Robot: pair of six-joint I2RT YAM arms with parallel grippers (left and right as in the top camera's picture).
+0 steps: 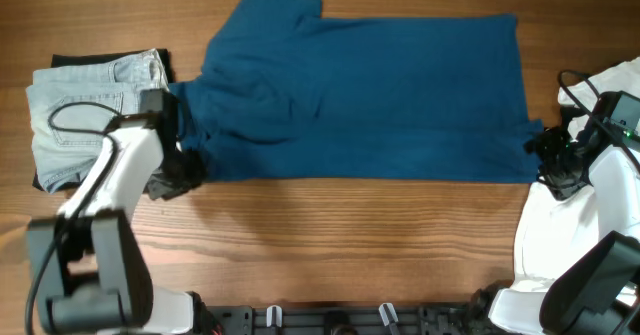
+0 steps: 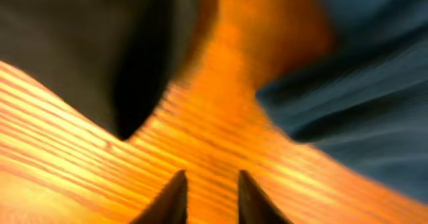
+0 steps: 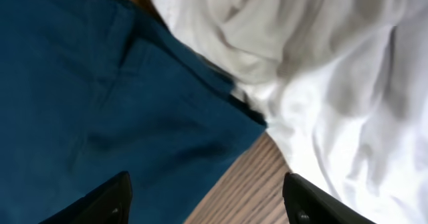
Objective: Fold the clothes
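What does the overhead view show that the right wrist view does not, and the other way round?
Only the overhead view shows the pale denim garment at the left, the left gripper beside the blue shirt's left end, and the shirt's whole outline. Only the right wrist view shows, close up, the white garment's folds and the right gripper open with nothing between its fingers. Both show the shirt's corner beside the white garment on the wooden table.

No text, label, brand, number or sign can be read anywhere.
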